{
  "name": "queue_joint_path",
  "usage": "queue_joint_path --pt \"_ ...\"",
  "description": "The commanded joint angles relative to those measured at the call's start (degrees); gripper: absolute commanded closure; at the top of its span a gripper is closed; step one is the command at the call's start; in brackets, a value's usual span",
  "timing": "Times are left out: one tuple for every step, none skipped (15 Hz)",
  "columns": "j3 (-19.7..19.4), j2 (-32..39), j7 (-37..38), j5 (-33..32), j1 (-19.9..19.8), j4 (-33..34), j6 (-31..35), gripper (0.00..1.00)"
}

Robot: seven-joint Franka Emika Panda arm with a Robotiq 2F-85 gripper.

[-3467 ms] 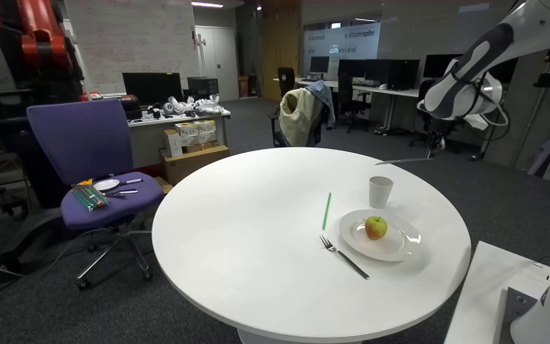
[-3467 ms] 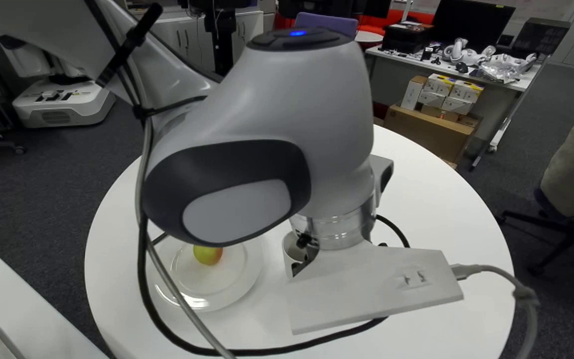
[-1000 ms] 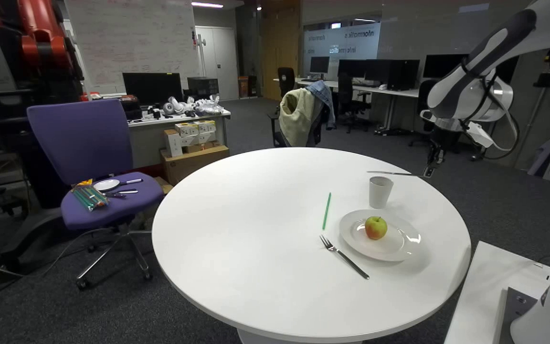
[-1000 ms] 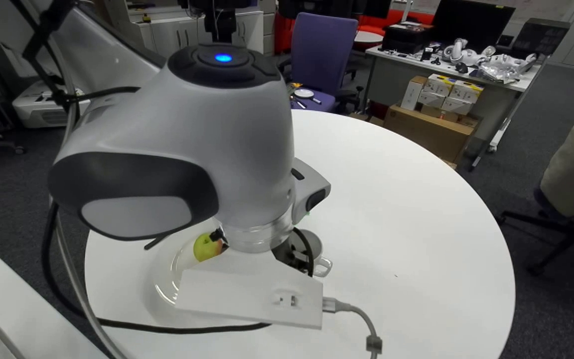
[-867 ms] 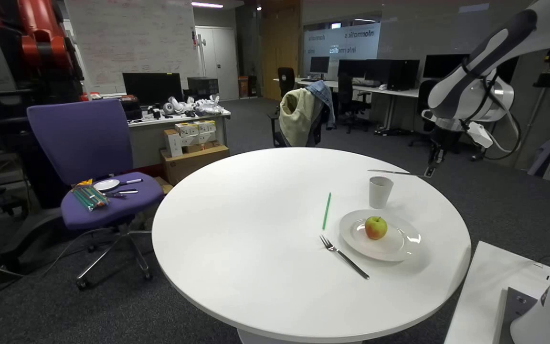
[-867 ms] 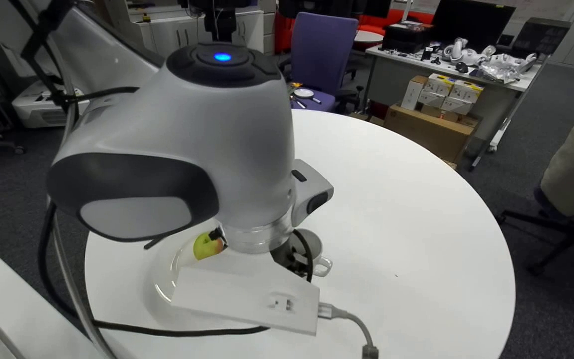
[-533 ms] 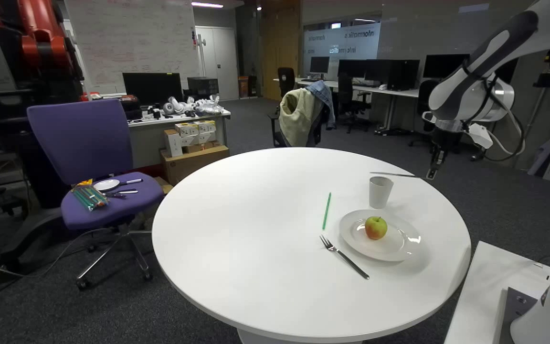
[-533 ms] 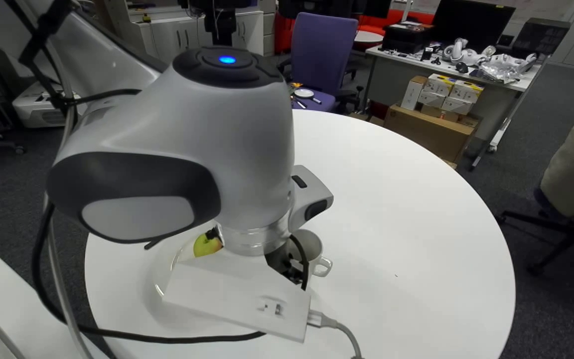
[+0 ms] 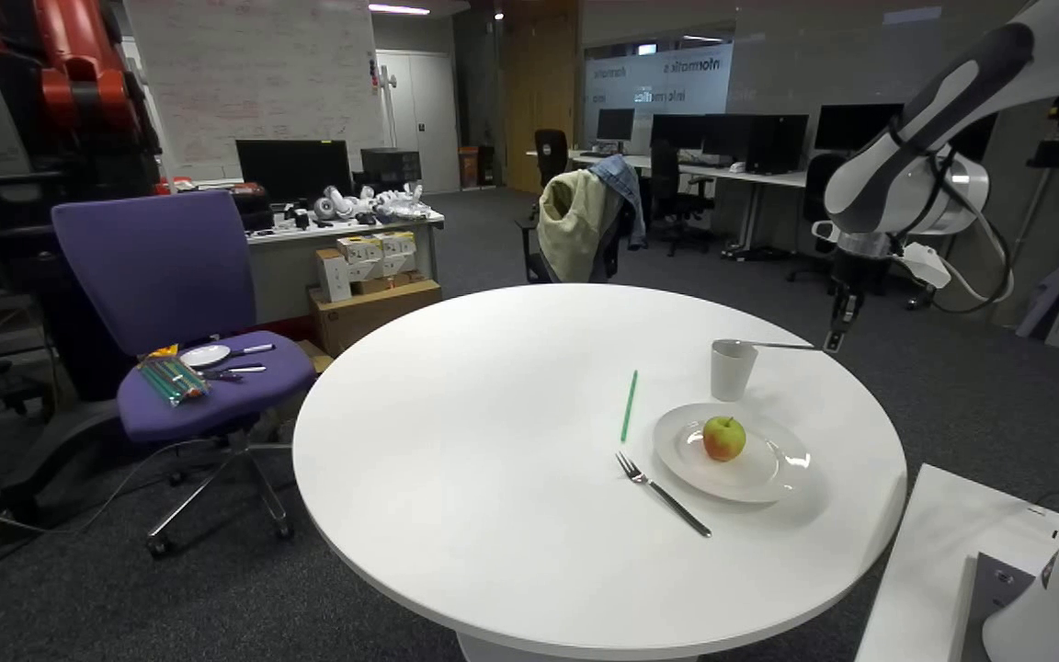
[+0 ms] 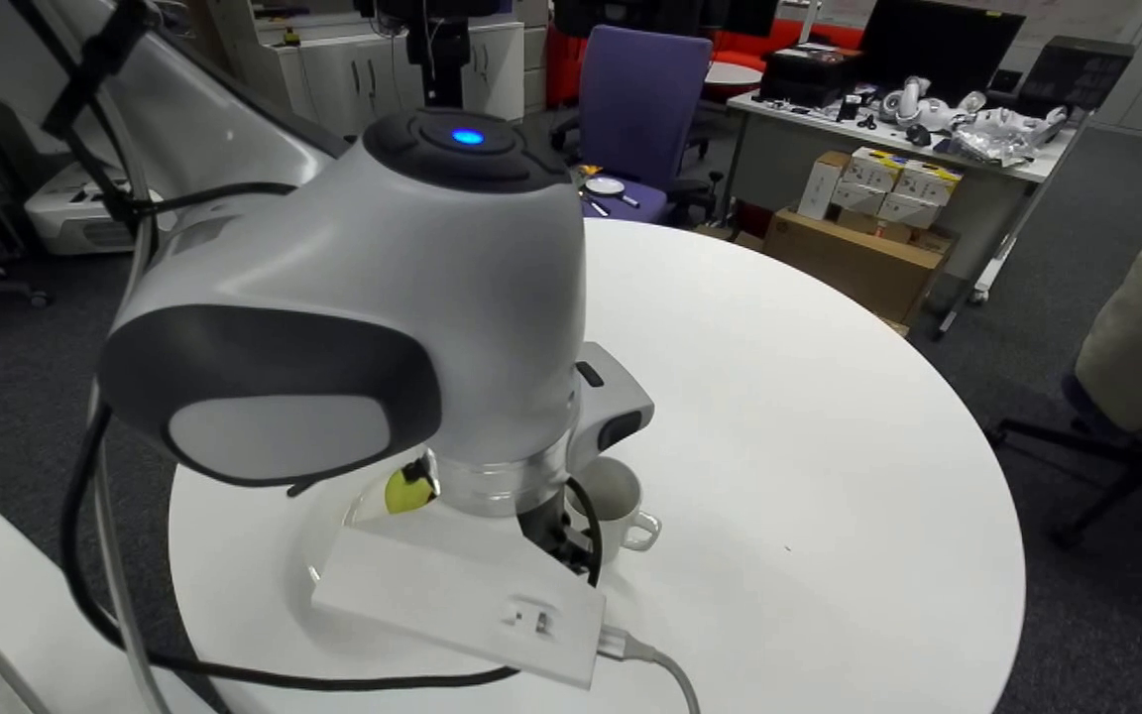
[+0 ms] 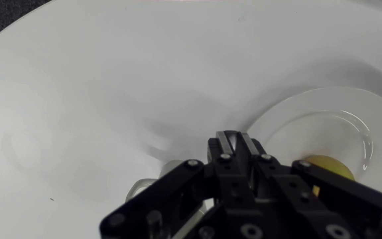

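Wrist view, looking down on a round white table (image 11: 111, 66): the gripper (image 11: 234, 137) is clenched on a slim metal utensil (image 9: 782, 347), a sliver of which shows between its fingers. In an exterior view, the utensil juts toward 9 o'clock, nearly level, its far end seen against the rim of a white mug (image 9: 732, 375); whether the two touch cannot be told. From the gripper, the mug stands between 8 and 9 o'clock. An apple (image 9: 723, 441) rests on a white plate (image 9: 674, 446) between 7 and 8. At the plate's 8 o'clock lies a fork (image 9: 663, 494); at its 10, a green stick (image 9: 629, 405). A purple chair (image 9: 153, 276) stands near the table's 10 o'clock edge.
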Motion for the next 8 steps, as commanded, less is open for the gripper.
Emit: queue_joint_path --pt "-0.6 0.0 0.2 -0.2 0.7 0.0 -0.1 0.89" --pt "-0.6 0.0 0.2 -0.2 0.7 0.0 -0.1 0.89" --pt "-0.6 0.0 0.2 -0.2 0.7 0.0 -0.1 0.89" --pt "-0.6 0.0 0.2 -0.2 0.7 0.0 -0.1 0.89" --pt "-0.6 0.0 0.2 -0.2 0.7 0.0 -0.1 0.89" --pt "-0.6 0.0 0.2 -0.2 0.7 0.0 -0.1 0.89" --pt "-0.6 0.0 0.2 -0.2 0.7 0.0 -0.1 0.89" --pt "-0.6 -0.6 1.6 -0.9 0.5 -0.2 0.8 0.97"
